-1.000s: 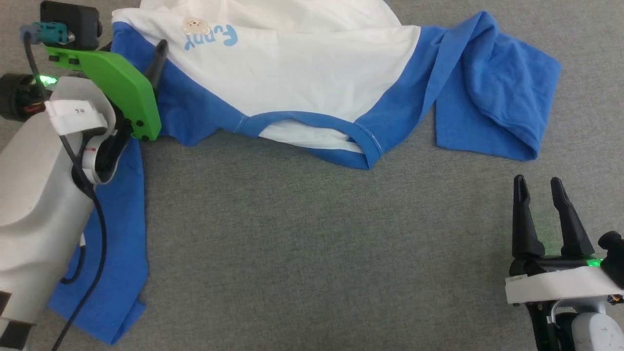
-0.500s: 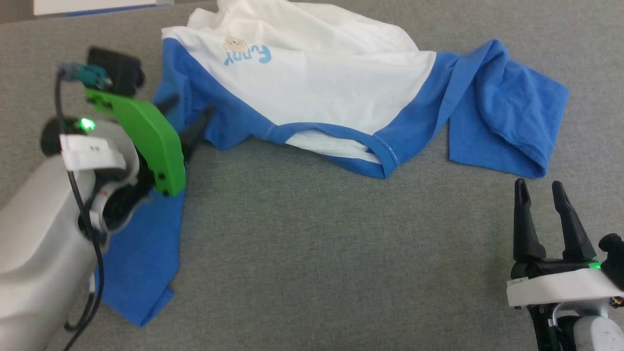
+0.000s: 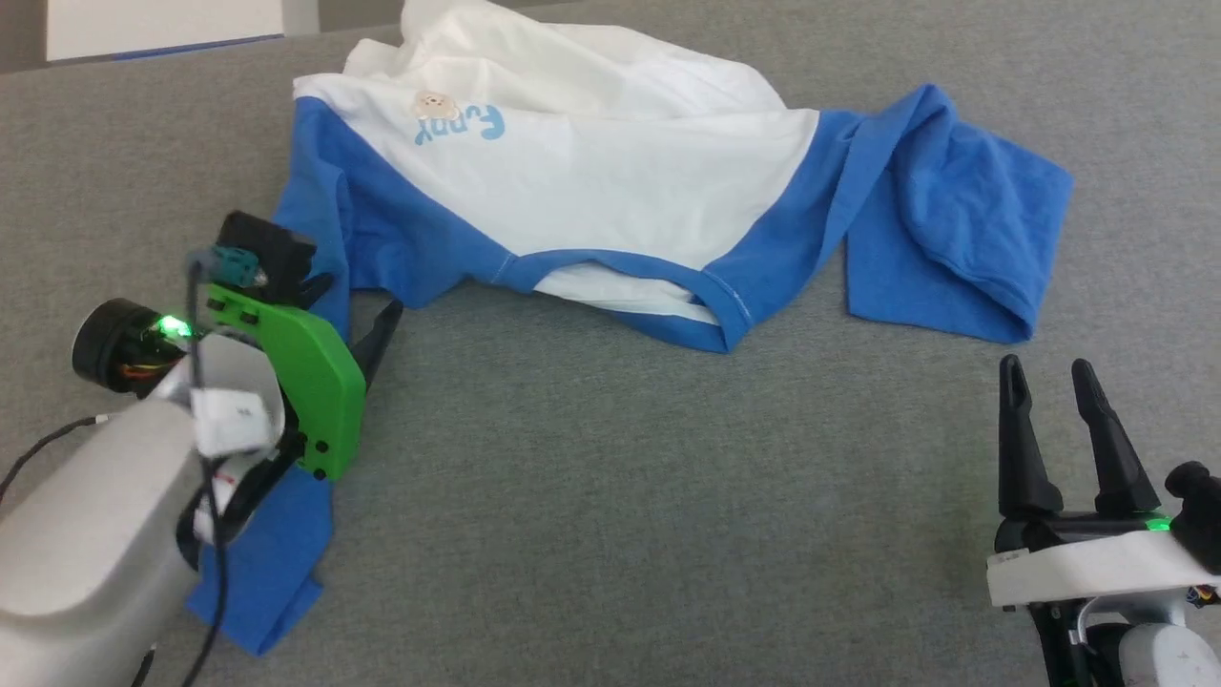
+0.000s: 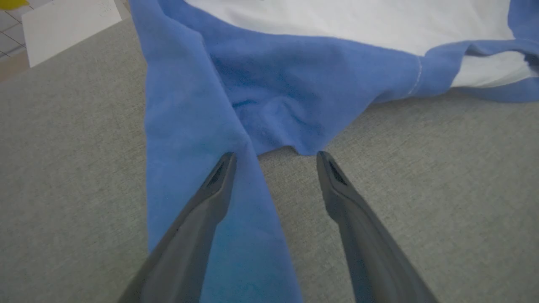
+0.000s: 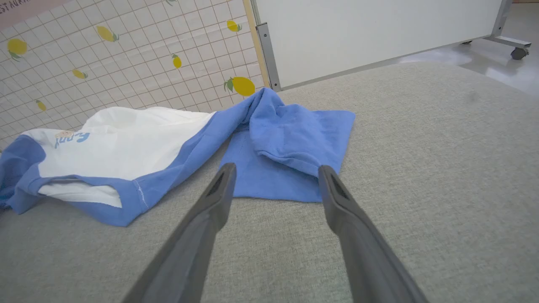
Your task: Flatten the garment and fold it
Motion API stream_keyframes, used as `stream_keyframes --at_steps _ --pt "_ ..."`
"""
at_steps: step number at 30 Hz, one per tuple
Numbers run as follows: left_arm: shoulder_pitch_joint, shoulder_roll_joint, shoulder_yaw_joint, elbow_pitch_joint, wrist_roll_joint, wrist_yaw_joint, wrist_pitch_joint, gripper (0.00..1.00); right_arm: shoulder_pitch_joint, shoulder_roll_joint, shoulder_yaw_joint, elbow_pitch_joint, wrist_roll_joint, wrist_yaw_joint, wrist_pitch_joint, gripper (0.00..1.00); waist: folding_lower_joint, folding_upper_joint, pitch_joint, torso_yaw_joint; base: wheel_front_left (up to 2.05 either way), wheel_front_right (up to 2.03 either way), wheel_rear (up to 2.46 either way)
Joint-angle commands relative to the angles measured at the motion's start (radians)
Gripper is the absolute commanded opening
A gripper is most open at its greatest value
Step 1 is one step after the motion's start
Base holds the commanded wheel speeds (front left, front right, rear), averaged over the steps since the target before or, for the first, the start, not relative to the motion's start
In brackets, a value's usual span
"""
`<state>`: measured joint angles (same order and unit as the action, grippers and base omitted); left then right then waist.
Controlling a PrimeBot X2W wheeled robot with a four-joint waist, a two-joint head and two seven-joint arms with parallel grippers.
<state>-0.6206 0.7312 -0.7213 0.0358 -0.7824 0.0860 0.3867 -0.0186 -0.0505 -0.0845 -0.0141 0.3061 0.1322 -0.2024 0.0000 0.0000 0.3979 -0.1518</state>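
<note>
The garment [image 3: 610, 181] is white with blue sleeves [image 3: 954, 239], the tabletop [image 3: 610, 496] grey, the wall [image 5: 126, 54] lemon-patterned.

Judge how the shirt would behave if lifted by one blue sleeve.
Probably floppy: the garment lies in soft rumples, and one sleeve is doubled over itself. It would likely drape and trail rather than keep shape. Pushed, it may bunch up instead of sliding, since the grey cloth surface looks textured.

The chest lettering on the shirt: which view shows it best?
Head view: the lettering is largest and clearest there. The right wrist view shows it small and far off; the left wrist view looks at the blue sleeve.
</note>
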Motion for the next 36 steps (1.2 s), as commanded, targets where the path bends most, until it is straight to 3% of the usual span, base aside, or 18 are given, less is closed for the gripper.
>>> stream_keyframes --at_steps 1,4,9,18,20,29,36 --pt "0.004 0.0 -0.022 0.001 0.073 0.019 -0.031 1.0 0.011 0.0 -0.002 0.002 0.005 -0.002 -0.003 1.0 0.0 0.0 -0.002 -0.015 0.0 0.0 0.0" --pt "0.031 -0.023 -0.066 0.016 0.177 0.078 -0.092 1.0 0.025 0.0 -0.008 0.008 0.011 -0.002 -0.007 1.0 0.0 0.0 -0.003 -0.022 0.0 0.0 0.0" --pt "0.089 -0.062 -0.08 0.066 0.222 0.151 -0.176 1.0 0.04 0.0 -0.013 0.002 0.009 -0.002 -0.01 1.0 0.0 0.0 0.005 -0.015 0.0 0.0 0.0" --pt "0.086 -0.109 -0.079 0.129 0.234 0.173 -0.248 1.0 0.04 0.0 -0.023 -0.03 -0.014 -0.002 0.015 1.0 0.0 0.0 0.009 0.023 0.0 0.0 0.0" --pt "0.082 -0.11 -0.073 0.138 0.232 0.176 -0.256 0.0 0.042 0.0 -0.023 -0.035 -0.015 -0.002 0.019 1.0 0.0 0.0 0.007 0.029 0.0 0.0 0.0" --pt "0.086 -0.102 -0.051 0.143 0.191 0.164 -0.263 0.0 0.044 0.0 -0.023 -0.039 -0.01 -0.002 0.025 1.0 0.0 0.0 -0.003 0.05 0.0 0.0 0.0" --pt "0.101 -0.083 0.027 0.006 0.117 0.193 -0.282 0.0 0.05 0.0 -0.025 -0.041 -0.012 -0.002 0.026 1.0 0.0 0.0 -0.028 0.087 0.0 0.0 0.0"
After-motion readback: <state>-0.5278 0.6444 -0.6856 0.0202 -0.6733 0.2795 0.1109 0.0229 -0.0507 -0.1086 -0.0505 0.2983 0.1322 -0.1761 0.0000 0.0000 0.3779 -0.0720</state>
